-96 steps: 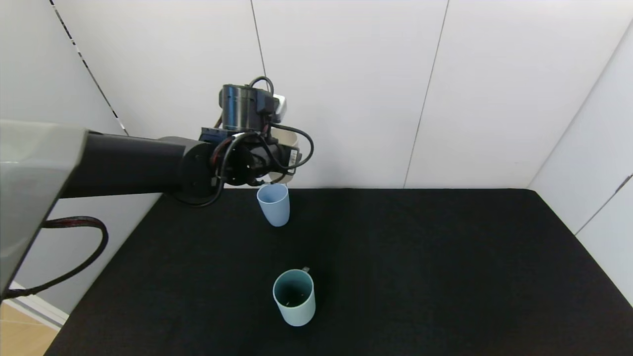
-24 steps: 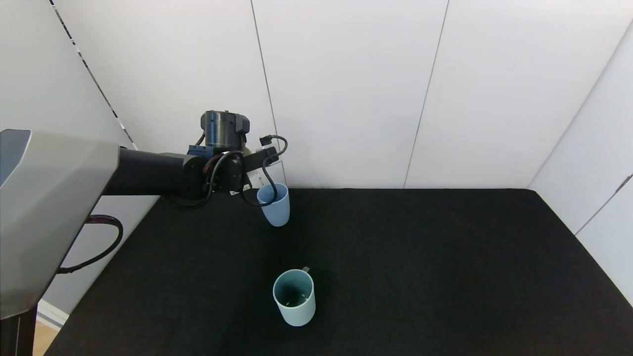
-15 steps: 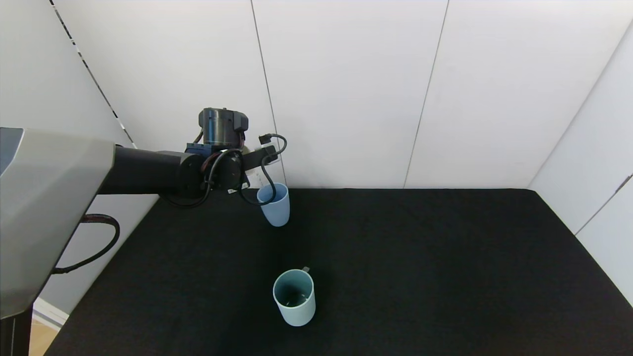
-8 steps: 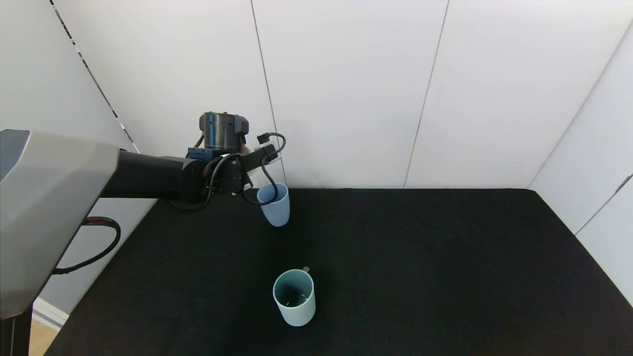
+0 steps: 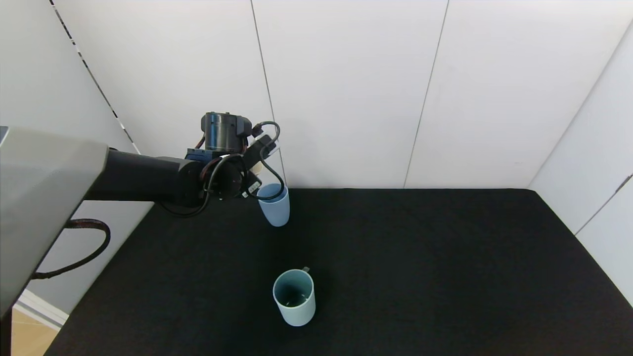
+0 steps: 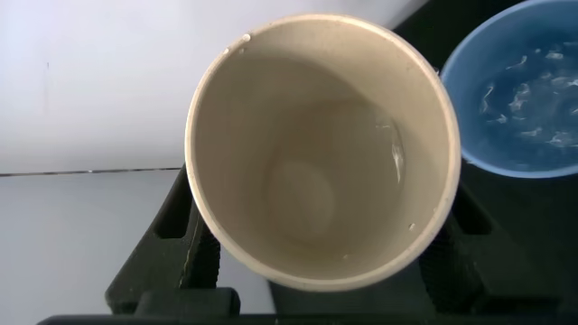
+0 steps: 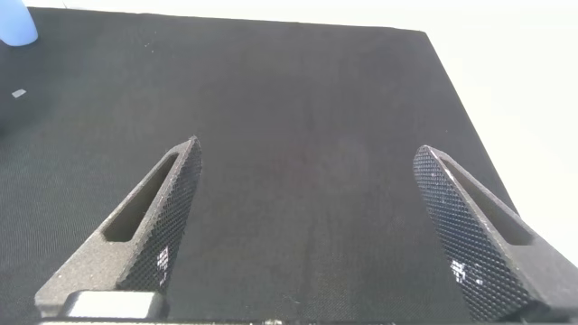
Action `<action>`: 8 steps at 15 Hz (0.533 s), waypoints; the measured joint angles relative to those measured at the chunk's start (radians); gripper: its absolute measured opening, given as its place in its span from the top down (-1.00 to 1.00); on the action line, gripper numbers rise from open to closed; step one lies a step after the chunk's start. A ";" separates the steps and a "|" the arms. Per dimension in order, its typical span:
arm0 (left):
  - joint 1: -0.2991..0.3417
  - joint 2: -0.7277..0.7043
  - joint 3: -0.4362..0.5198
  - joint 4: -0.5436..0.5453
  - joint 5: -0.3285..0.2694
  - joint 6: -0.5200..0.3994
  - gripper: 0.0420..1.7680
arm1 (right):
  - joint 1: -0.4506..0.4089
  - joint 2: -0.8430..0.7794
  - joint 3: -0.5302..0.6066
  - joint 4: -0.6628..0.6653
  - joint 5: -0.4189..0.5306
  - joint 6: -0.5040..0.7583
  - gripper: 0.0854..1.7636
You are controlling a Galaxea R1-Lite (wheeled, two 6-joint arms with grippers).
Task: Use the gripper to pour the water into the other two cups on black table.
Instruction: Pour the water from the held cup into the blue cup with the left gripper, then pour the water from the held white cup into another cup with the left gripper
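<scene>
White wall panels [image 5: 346, 89] with thin vertical seams close in the scene at the back and on both sides. A strip of pale wooden floor [image 5: 29, 336] with a white skirting board shows at the lower left corner.

beige cup [image 6: 321, 185] showing cream inside | tumbler [image 5: 274, 205] showing pale blue | mug [image 5: 295, 298] showing pale teal, dark inside | table [image 5: 420, 277] showing matte black | right gripper [image 7: 312, 230] fingers showing black, cross-hatched | wall panels [image 5: 346, 89] showing white
</scene>
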 joint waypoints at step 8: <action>-0.069 -0.240 0.322 -0.004 -0.054 -0.215 -0.36 | 0.000 0.000 0.000 0.000 0.000 0.000 -0.94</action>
